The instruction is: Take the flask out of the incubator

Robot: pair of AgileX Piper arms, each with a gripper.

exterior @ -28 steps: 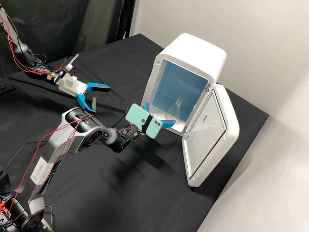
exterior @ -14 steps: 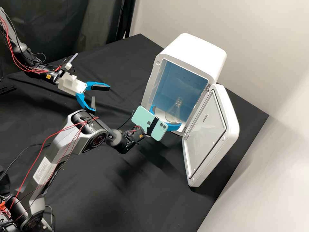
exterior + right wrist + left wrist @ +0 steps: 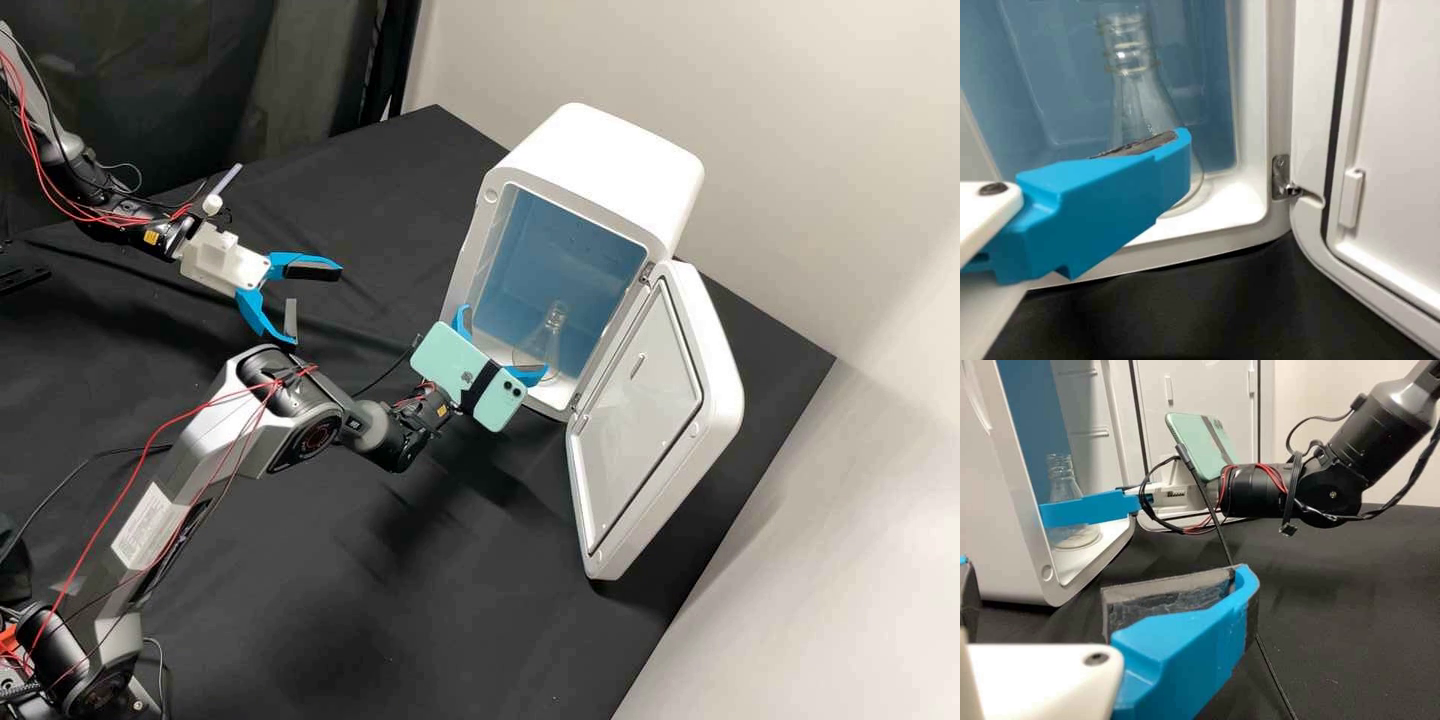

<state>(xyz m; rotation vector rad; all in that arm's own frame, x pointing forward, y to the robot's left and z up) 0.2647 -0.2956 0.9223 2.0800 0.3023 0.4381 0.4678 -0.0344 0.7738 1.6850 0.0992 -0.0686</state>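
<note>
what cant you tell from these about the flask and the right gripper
- Lower body of the flask: right wrist view, behind a blue finger.
- Base of the flask: high view, behind the phone and the right gripper.
- Whether that finger touches the flask: left wrist view, it crosses in front, contact unclear.

Table (image 3: 400,600) under creased black cloth. White wall (image 3: 800,120) behind and to the right. Dark curtain (image 3: 150,80) at far left.

High slanted overview, wrist views share incubator (image 3: 600,160)
</note>
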